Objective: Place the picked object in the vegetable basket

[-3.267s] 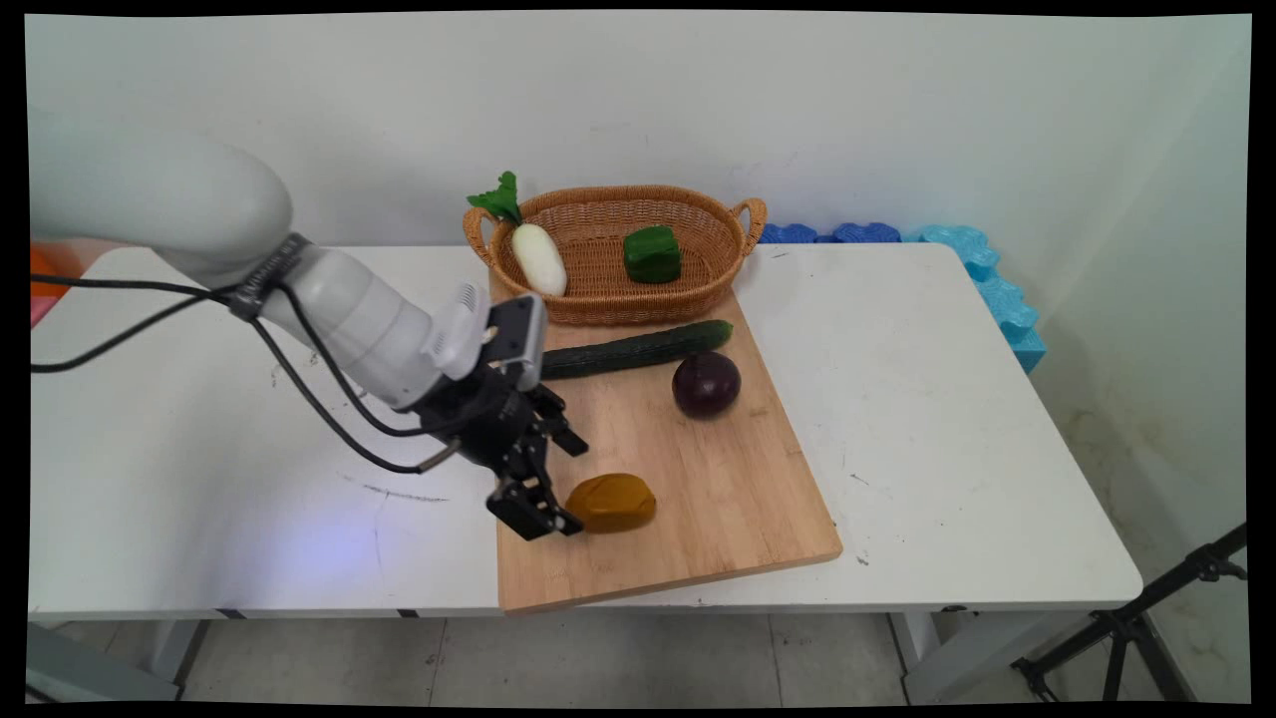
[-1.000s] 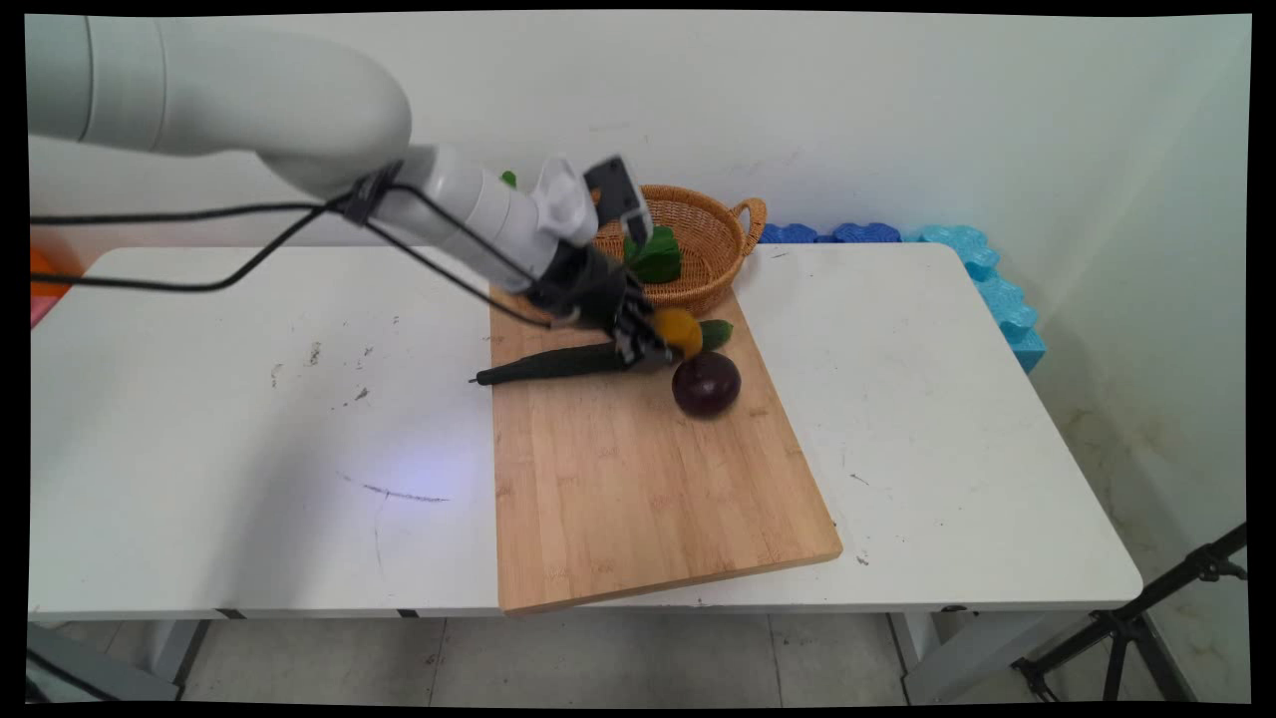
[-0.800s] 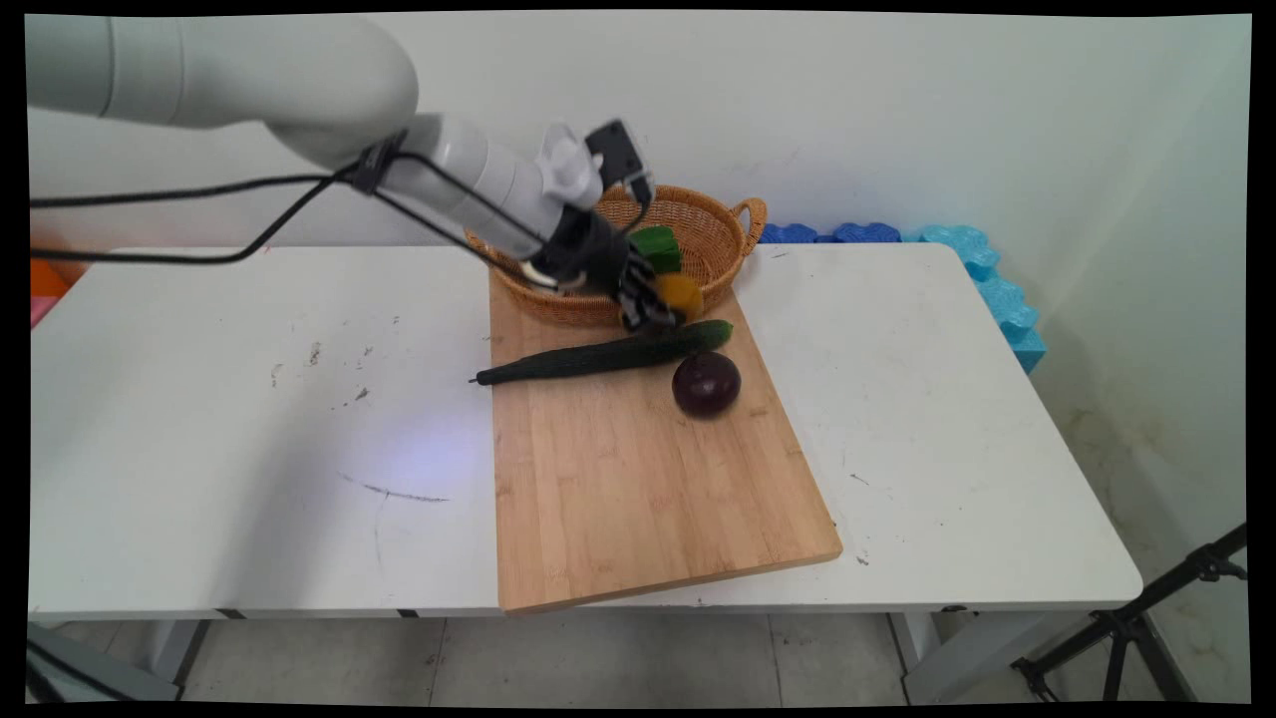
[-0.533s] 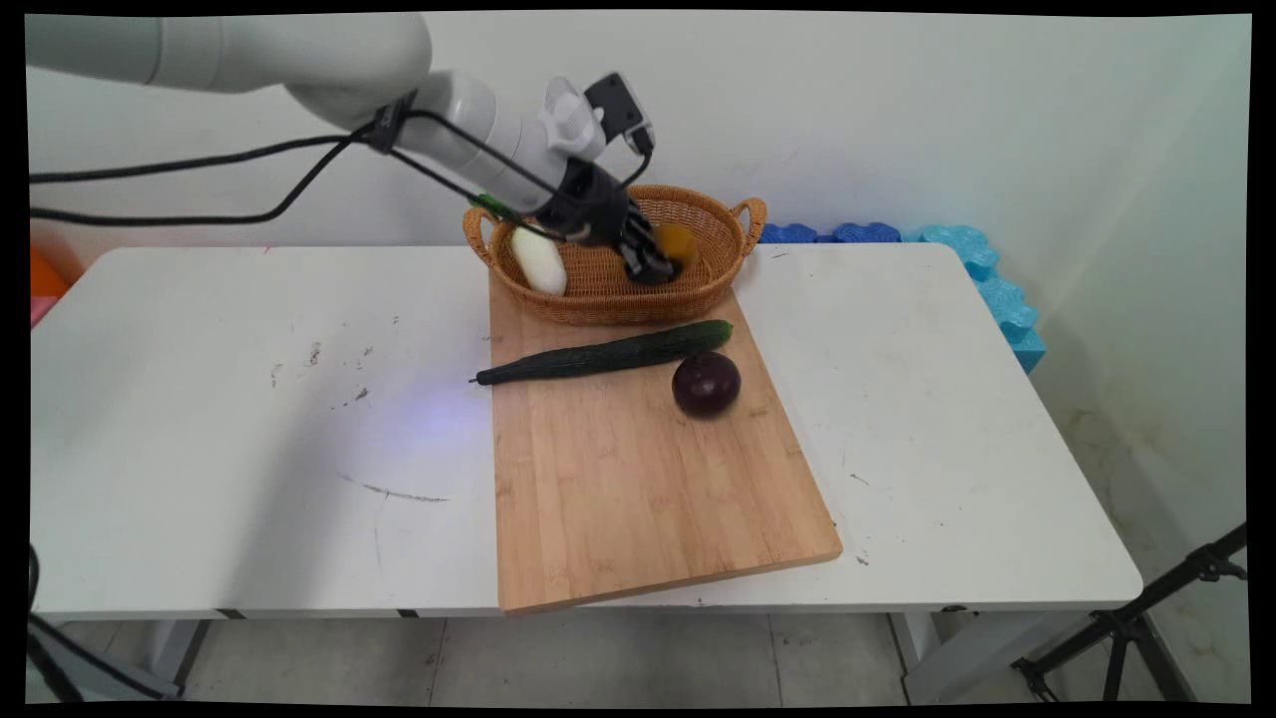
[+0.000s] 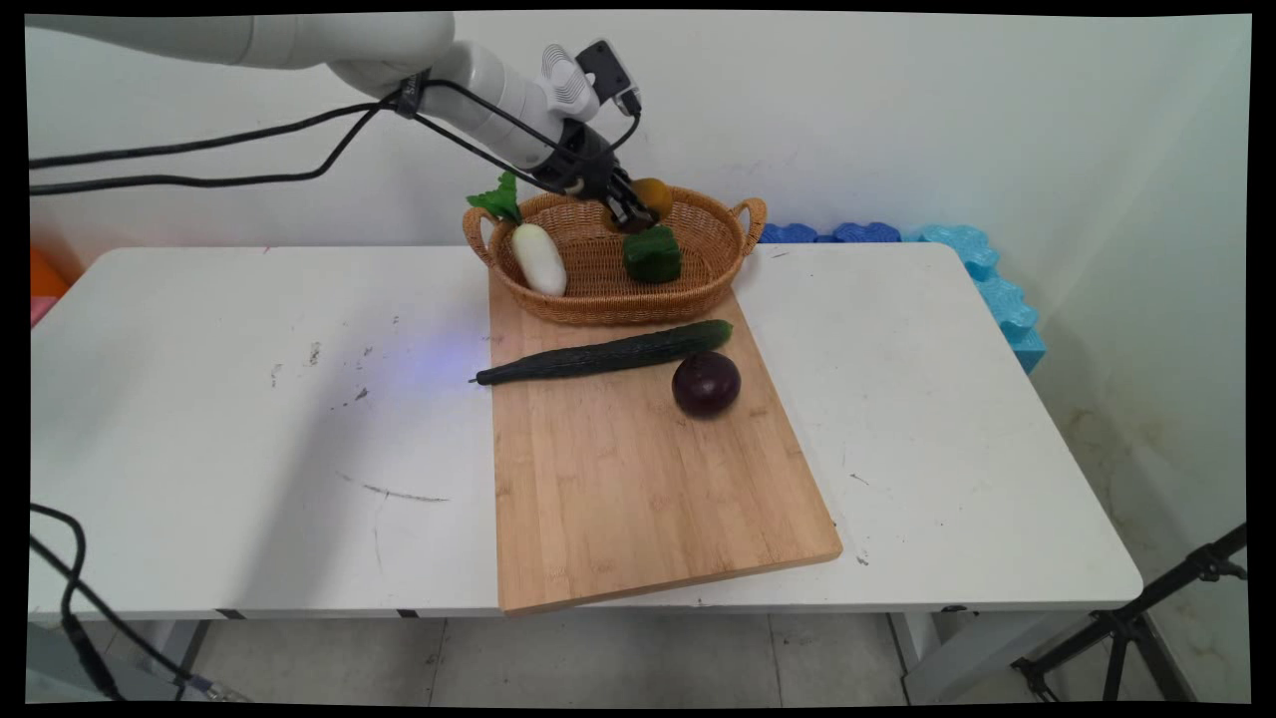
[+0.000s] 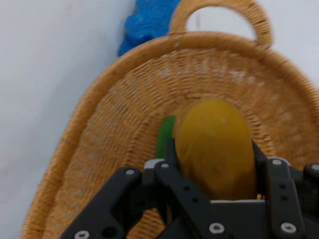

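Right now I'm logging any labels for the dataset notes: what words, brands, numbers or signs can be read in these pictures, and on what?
None: no readable text in either view.
The wicker basket, the yellow-brown potato held in the tool, the green pepper, white radish, cucumber, purple onion and wooden board carry no lettering.

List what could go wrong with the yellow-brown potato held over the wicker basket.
1. The gripper holds the potato well above the wicker basket; released from there, it might bounce off the green pepper directly beneath.
2. In the main view the potato hangs near the basket's far rim, so it could tip over that edge toward the wall.
3. In the hand view the jaws grip only its lower part, so it may slip early.
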`<state>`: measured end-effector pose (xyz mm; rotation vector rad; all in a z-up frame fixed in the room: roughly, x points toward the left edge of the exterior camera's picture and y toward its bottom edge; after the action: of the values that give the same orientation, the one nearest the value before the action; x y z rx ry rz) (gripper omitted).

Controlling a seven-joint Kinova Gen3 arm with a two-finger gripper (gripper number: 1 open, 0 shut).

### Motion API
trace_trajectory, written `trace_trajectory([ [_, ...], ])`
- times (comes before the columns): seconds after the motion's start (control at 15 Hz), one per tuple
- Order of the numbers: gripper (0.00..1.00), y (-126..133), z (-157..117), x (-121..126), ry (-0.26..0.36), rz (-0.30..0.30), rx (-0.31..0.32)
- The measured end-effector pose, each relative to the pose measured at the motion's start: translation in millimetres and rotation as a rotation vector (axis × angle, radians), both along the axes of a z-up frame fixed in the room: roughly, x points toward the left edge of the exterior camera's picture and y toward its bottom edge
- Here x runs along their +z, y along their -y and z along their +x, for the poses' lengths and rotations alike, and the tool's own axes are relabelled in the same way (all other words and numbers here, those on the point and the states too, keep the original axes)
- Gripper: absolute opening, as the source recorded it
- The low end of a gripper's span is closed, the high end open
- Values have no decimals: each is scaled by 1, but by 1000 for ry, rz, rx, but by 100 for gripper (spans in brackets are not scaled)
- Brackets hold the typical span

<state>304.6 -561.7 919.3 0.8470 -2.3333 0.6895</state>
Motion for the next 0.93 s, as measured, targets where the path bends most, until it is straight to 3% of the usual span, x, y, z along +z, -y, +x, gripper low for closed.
trace_trajectory([
  [0.47,0,33,33,-29,57,15,24],
  [0.87,0,45,49,-46,76,32,35],
  [0.93,100,47,51,-49,78,34,36],
])
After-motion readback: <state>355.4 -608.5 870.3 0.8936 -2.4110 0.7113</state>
